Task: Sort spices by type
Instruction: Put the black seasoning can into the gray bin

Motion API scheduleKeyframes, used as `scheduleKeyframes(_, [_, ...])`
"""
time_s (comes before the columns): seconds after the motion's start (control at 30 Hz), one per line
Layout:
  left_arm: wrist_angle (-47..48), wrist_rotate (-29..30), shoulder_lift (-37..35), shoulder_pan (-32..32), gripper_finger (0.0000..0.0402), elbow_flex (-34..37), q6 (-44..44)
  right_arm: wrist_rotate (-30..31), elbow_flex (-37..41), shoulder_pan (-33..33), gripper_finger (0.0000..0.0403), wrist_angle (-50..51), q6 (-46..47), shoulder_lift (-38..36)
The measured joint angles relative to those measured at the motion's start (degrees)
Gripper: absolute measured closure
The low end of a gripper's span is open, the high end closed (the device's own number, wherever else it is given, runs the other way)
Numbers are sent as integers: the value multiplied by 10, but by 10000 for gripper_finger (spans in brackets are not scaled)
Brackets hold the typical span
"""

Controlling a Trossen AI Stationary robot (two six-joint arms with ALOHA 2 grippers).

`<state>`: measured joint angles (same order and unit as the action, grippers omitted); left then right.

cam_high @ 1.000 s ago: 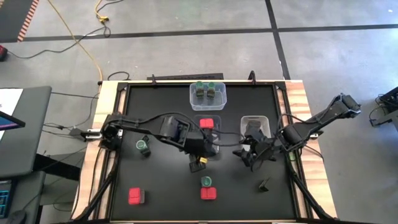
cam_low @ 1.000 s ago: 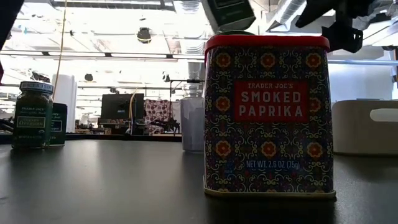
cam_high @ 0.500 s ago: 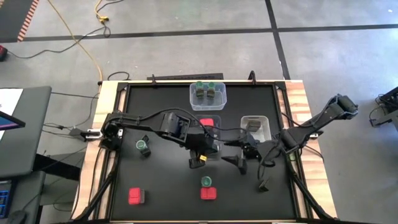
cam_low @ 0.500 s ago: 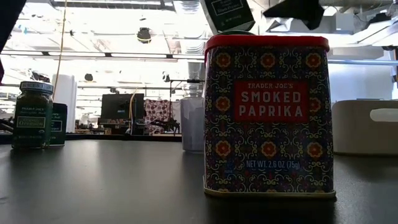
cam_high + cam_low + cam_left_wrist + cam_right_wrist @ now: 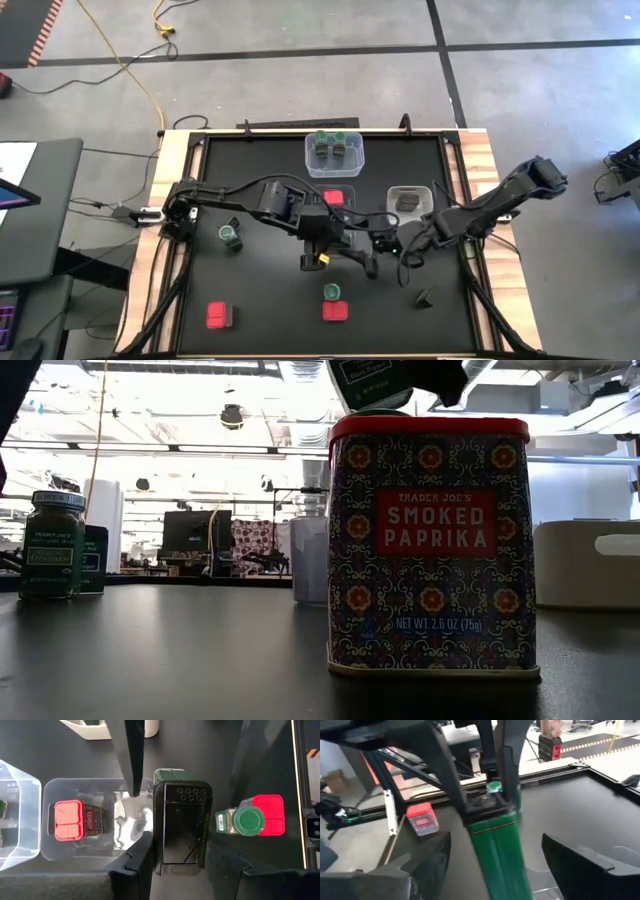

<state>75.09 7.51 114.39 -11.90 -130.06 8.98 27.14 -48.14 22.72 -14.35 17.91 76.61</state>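
My left gripper [image 5: 322,245] is over the table's middle, shut on a dark blocky spice with a black flip lid [image 5: 182,827] and a green body [image 5: 495,850]. My right gripper [image 5: 372,258] is open just right of it. In the right wrist view its fingers [image 5: 425,862] stand on either side of the held spice without touching. On the mat stand two red tins [image 5: 217,315] [image 5: 335,311], two green-lidded jars [image 5: 231,235] [image 5: 331,291] and two dark blocks [image 5: 424,297]. My left gripper pinches the blocky spice by two opposite sides just below its lid [image 5: 156,840], one finger on each. The fingers come from above, slanting down. The spice hangs below them, lid end up and a little tilted, lifted clear of the mat.
Three tubs stand at the far side. The far clear tub [image 5: 335,165] holds green-lidded jars, the middle clear tub [image 5: 350,200] a red tin, and the right tub [image 5: 408,190] a dark block. In the low view a paprika tin [image 5: 430,545] fills the foreground.
My right gripper has swung from beside the right tub toward the table's left, up to the spice in my left gripper. It has tipped from slanting down to nearly level and stayed open. My left gripper has stayed in place and rolled the held spice a little.
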Motion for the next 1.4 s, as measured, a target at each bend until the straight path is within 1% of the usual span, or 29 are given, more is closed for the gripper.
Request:
scheduleKeyframes(0.13, [0, -1, 0, 0, 268, 0, -4, -1, -19, -9, 75, 23, -5, 13])
scheduleKeyframes(0.43, [2, -10, 0, 0, 268, 0, -13, -1, -46, -15, 142, 20, -29, 35])
scheduleKeyframes(0.53, [4, -9, 0, 0, 267, 0, -13, -2, -46, -15, 178, 20, -30, 34])
scheduleKeyframes(0.7, [4, -13, 0, 0, 267, 0, -14, -7, -46, -13, 264, 21, -39, 34])
scheduleKeyframes(0.9, [3, -12, 0, 0, 266, 0, -12, -6, -46, -9, 267, 21, -38, 34])
scheduleKeyframes(1.17, [4, -4, 0, 0, 248, 0, 1, -2, -46, -9, 267, 21, -31, 34])
scheduleKeyframes(1.4, [2, -4, 0, 0, 242, 0, 9, -1, -46, -9, 266, 25, -32, 33])
